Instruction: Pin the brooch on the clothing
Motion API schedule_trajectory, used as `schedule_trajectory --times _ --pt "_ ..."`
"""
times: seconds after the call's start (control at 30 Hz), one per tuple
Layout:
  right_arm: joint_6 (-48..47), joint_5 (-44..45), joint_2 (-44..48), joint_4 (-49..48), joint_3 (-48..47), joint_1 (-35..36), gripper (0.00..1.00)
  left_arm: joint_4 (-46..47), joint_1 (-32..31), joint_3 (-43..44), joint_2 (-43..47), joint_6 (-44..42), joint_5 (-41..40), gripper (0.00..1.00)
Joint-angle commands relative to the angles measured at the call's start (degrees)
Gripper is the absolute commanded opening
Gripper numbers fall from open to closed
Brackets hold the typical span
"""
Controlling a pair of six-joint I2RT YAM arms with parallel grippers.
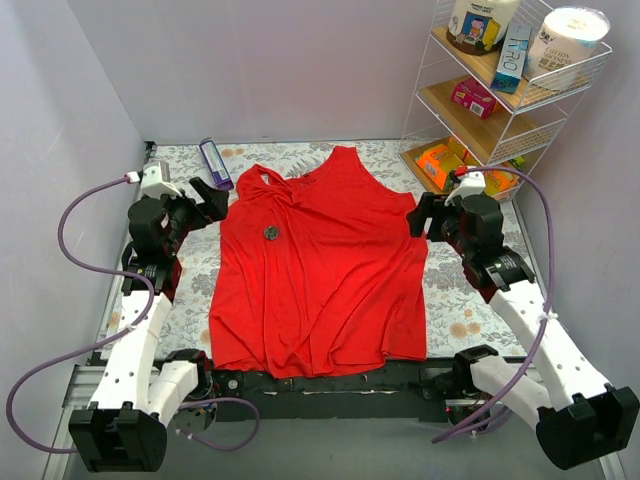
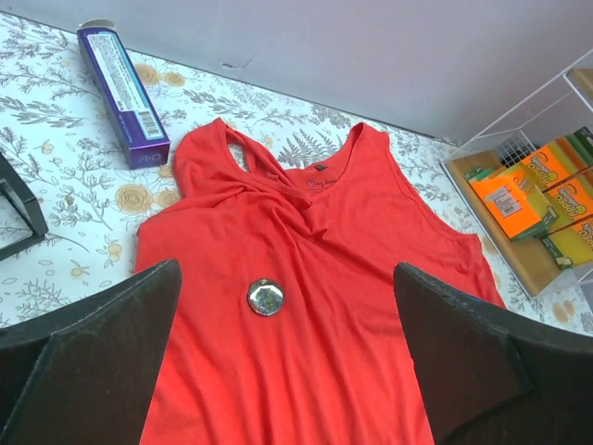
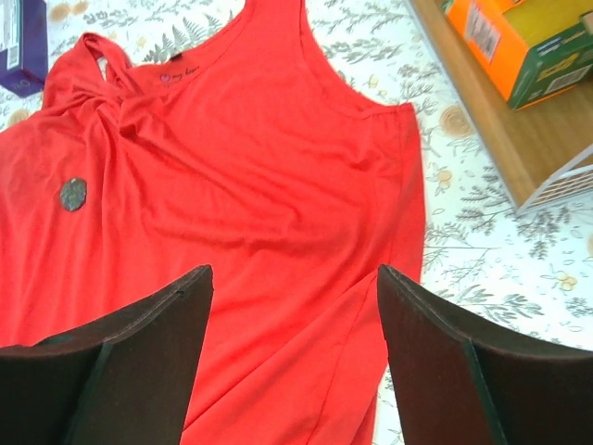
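Both arms stand folded at the garment's flanks. The left hand (image 1: 212, 200) and right hand (image 1: 418, 215) are each spread wide and hold nothing. The brooch (image 1: 271, 232) lies on the clothing (image 1: 330, 280), on the chest toward the left arm's side, in plain sight — only the left wrist view shows its glinting face. On the worktop (image 1: 190, 275) a purple box (image 1: 216, 164) lies beyond the strap — a wire rack (image 1: 470, 110) stands far right.

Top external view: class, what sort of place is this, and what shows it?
Probably a robot test cell: two white-and-black arms bolted at a floral-patterned table, plain grey walls, a white wire shelf of packaged goods.
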State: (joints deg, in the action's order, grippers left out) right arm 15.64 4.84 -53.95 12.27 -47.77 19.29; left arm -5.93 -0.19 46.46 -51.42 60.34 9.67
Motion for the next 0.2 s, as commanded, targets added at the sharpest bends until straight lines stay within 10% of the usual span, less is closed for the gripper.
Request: schedule_trajectory --times 0.0,0.17 --pt "-2.63 3.85 2.62 1.17 -0.39 -0.13 0.79 -2.85 0.1 -1.46 1.41 0.4 -2.38 0.98" --pt "-3.33 4.65 4.12 1.79 0.57 -0.13 0.79 -3.64 0.01 -1.2 0.97 -0.05 -2.03 0.98"
